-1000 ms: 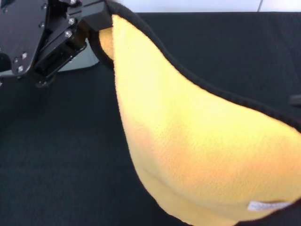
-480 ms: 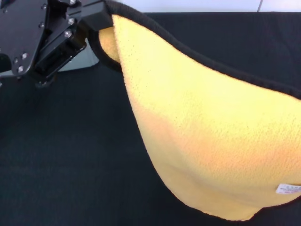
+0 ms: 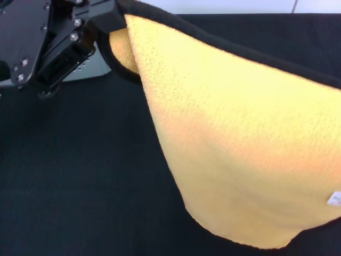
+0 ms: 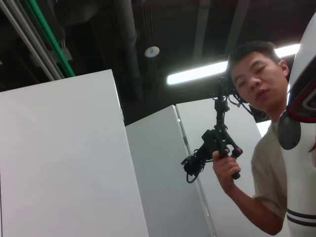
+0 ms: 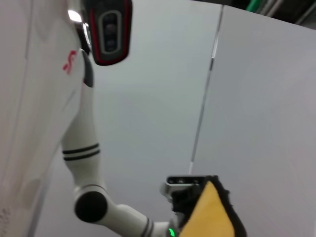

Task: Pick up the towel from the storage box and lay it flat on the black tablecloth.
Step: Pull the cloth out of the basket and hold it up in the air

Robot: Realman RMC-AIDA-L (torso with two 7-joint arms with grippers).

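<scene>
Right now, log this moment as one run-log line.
left end effector: holding towel corner | towel: hanging above black tablecloth | storage box: behind arm

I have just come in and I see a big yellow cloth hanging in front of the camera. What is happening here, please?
The robot is holding up the yellow-orange terry towel with black trim above the large matte black tablecloth. The left gripper pinches one upper corner, and the towel stretches away to the right, out of the head view, so the right gripper cannot be seen. A small part of the light grey plastic storage box shows behind the left gripper. The towel hangs in the air and is not yet laid flat.
</scene>
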